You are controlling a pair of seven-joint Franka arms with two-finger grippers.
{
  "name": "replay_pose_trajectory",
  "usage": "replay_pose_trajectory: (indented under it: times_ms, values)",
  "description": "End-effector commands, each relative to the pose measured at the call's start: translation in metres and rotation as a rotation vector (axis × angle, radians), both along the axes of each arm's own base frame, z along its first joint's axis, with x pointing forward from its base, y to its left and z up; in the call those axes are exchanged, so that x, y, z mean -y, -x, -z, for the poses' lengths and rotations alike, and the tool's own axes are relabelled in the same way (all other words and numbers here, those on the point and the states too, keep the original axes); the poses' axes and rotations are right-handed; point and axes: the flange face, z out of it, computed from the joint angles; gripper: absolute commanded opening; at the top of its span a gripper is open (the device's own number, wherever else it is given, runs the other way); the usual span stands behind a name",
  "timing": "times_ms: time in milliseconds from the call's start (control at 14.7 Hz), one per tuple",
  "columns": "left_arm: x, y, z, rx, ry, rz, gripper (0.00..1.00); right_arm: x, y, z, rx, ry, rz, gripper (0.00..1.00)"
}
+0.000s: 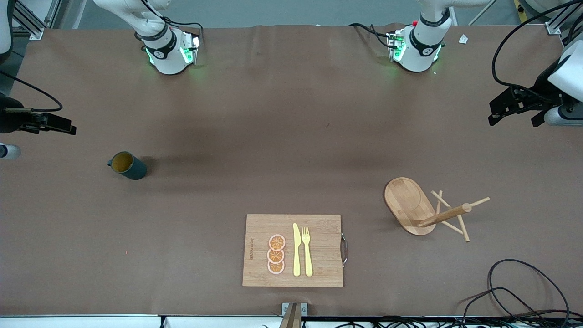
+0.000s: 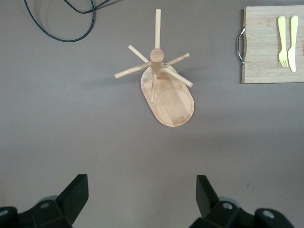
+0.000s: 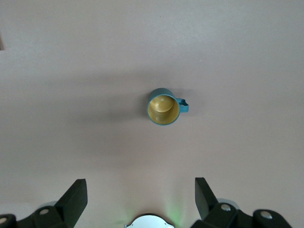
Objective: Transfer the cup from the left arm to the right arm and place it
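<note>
Teal cup (image 1: 128, 166) stands upright, untouched; left gripper (image 2: 142, 199) and right gripper (image 3: 141, 198) hover, fingers spread.

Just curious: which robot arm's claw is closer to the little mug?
The right claw is; the mug stands at its end of the table. The left claw hangs at the other end.

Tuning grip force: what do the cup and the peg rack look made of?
Cup: likely glazed ceramic or plastic; smooth dark teal outside, glossy yellowish inside; look leaves it open.
Peg rack: light wood, probably bamboo; visible grain on its oval base, matte pegs.
</note>
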Motion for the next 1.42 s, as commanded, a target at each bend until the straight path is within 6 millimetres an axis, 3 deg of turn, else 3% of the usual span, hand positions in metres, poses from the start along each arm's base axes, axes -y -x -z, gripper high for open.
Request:
replay_pose_trajectory:
  times_ms: [0, 204, 678, 1357]
  values:
    - [-0.001, -0.003, -0.004, 0.01, 0.002, 0.002, 1.0, -0.009, 0.024, -0.022, 0.022, 0.001, 0.001, 1.0]
    - [-0.001, -0.003, -0.004, 0.01, 0.002, 0.002, 1.0, -0.012, 0.044, -0.043, 0.067, 0.01, -0.009, 1.0]
    - [-0.001, -0.004, -0.003, 0.009, 0.001, 0.004, 1.0, -0.01, 0.067, -0.081, 0.133, 0.04, -0.02, 1.0]
    - [-0.001, -0.004, -0.003, 0.01, 0.0, 0.004, 1.0, -0.002, 0.071, -0.089, 0.148, 0.032, -0.007, 1.0]
